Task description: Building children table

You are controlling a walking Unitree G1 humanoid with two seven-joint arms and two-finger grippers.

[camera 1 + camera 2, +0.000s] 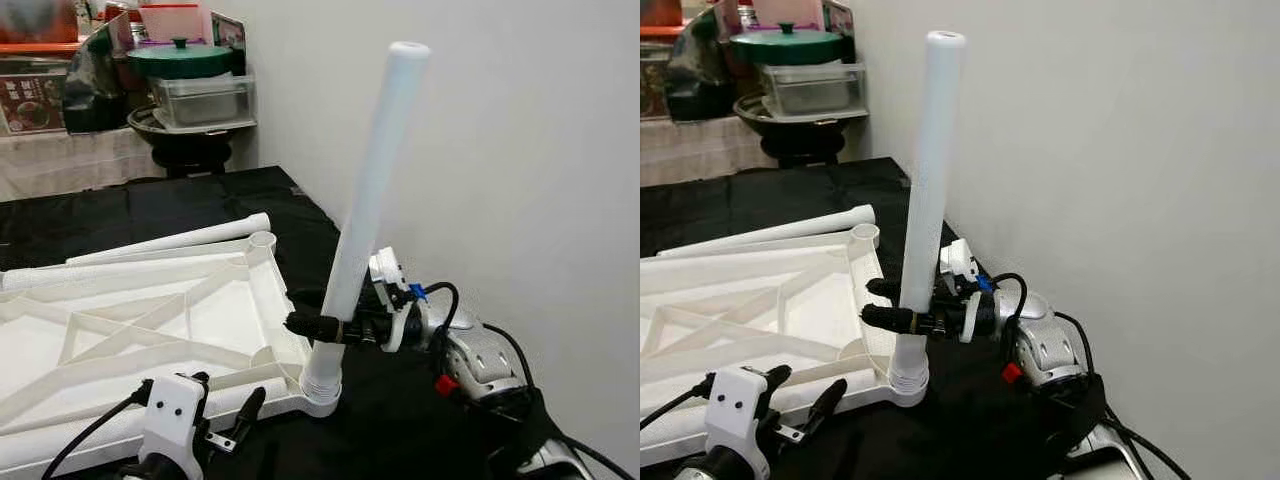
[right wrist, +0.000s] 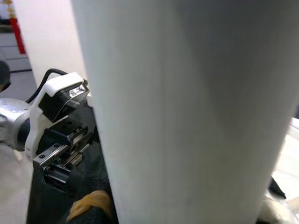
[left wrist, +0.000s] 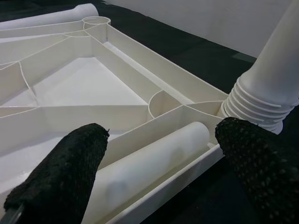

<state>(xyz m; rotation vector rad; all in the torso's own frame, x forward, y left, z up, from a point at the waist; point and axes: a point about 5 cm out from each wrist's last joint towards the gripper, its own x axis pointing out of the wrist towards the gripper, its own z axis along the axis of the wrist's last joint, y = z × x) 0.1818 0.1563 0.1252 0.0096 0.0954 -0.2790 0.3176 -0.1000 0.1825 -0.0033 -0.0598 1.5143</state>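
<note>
Right gripper [image 1: 318, 326] reaches in from right, arm low and roughly level, black fingers [image 1: 885, 316] clamped around leg [image 1: 370, 185] just above its threaded base. Left gripper [image 3: 163, 154] low at front, fingers [image 3: 60, 172] spread apart, gripping nothing.

In the centre of your frame the right gripper [image 1: 312, 325] clamps a white table leg [image 1: 368, 190] standing tilted in the near corner socket of the upturned white tabletop [image 1: 140, 320], while the left gripper [image 1: 228, 415], fingers apart, hovers at lower left over its edge.
</note>
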